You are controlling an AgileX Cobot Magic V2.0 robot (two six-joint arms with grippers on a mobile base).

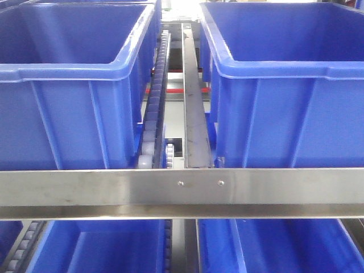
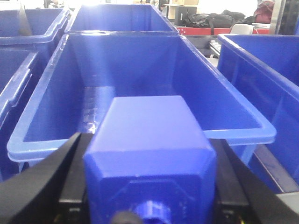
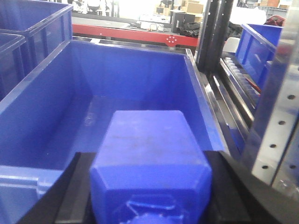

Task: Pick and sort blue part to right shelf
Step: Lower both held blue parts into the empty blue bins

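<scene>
**Operator:** I judge the pick finished and the drop still to do; I have a blue part (image 2: pixel 150 154) clamped in the left end effector (image 2: pixel 149 184), its dark fingers (image 2: pixel 56 172) pressed against both flanks of the square body, cap end toward the camera; the part hangs just short of the near rim of an open blue bin (image 2: pixel 140 135), above it rather than inside it.

**Supervisor:** And the other arm?

**Operator:** Much the same; the right end effector (image 3: pixel 148 186) is closed on a second blue part (image 3: pixel 150 158), again gripped at the sides, poised at the near edge of another blue bin (image 3: pixel 42 140) beside a perforated steel upright (image 3: pixel 275 130); both bins look empty as far as I can see into them.

**Supervisor:** Are we at the right shelf?

**Operator:** The front view shows the right shelf (image 1: pixel 182 193) close ahead: a steel cross rail, a white roller track (image 1: pixel 153 108) running back between two large bins, more bins on the tier below; neither arm appears in that view, so I cannot tell from it which bin each arm hangs over.

**Supervisor:** What remains?

**Operator:** By my reckoning, reach forward over the rim, then release; nothing is placed yet.
</scene>
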